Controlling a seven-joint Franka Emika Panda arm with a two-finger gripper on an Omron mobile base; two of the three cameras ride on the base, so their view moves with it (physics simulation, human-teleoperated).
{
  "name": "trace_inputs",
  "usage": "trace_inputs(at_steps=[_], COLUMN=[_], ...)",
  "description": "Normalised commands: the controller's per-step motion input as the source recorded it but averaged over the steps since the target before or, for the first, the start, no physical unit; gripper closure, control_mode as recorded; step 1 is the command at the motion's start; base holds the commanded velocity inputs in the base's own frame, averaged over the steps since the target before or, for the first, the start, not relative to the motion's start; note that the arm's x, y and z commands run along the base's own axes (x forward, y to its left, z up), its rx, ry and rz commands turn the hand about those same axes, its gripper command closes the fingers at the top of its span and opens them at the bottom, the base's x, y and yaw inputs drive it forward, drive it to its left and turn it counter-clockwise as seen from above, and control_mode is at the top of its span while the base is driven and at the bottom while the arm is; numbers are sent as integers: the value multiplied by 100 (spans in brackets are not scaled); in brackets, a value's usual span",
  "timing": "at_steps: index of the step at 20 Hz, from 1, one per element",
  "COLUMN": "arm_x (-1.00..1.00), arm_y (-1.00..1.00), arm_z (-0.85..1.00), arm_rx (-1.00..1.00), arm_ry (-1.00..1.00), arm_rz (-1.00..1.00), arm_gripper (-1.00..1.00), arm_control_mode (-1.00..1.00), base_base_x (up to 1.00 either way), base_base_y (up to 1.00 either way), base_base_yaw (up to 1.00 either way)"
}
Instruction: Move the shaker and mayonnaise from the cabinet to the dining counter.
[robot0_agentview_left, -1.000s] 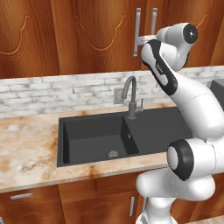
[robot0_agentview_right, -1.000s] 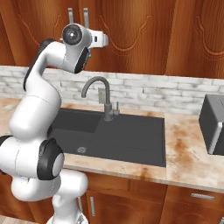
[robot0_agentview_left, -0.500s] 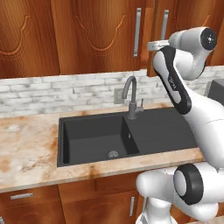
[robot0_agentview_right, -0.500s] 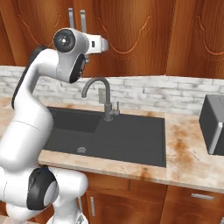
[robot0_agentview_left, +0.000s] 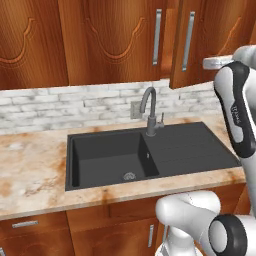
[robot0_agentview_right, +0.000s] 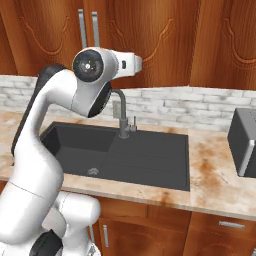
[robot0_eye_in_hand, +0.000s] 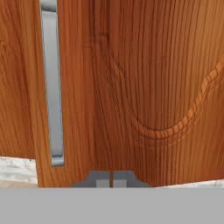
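Claw (robot0_eye_in_hand: 111, 180) is fully shut, fingertips pressed together with nothing between them, parked right in front of the cabinet (robot0_agentview_left: 115, 40) door face. The door handle (robot0_eye_in_hand: 52, 87) sits at about 10 o'clock from the tips in the hand view, so it isn't gripped.

Risks, my read:
- The right-hand door (robot0_agentview_left: 192, 42) looks only slightly ajar in the left base view. Shut tips can slide off the smooth wood or the handle while trying to widen it, and the door stays mostly closed.
- Wrist is close to the door; swinging it wider could knock the door edge into the arm.

Contents: cabinet interior is hidden behind the doors, so I can't tell where the shaker or mayonnaise sit. Sink (robot0_agentview_left: 150, 155) at 6 o'clock below the doors looks empty, just the drain. Dining counter isn't visible.
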Motion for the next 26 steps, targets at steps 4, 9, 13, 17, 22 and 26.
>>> trace_inputs(at_steps=[4, 9, 13, 17, 22, 26], arm_x=[-95, -27, 26, 29, 52, 38], arm_y=[-43, 77, 100, 98, 55, 32], arm_z=[-4, -10, -12, -36, -21, -3], arm_rx=[-2, -17, -39, -50, -43, -28], arm_ry=[-4, 14, 45, 33, 14, 0], arm_rz=[12, 9, 0, -3, -15, -14], arm_gripper=[100, 100, 100, 100, 100, 100], arm_control_mode=[-100, -100, -100, -100, -100, -100], base_base_x=[0, 0, 0, 0, 0, 0], base_base_y=[0, 0, 0, 0, 0, 0], base_base_yaw=[0, 0, 0, 0, 0, 0])
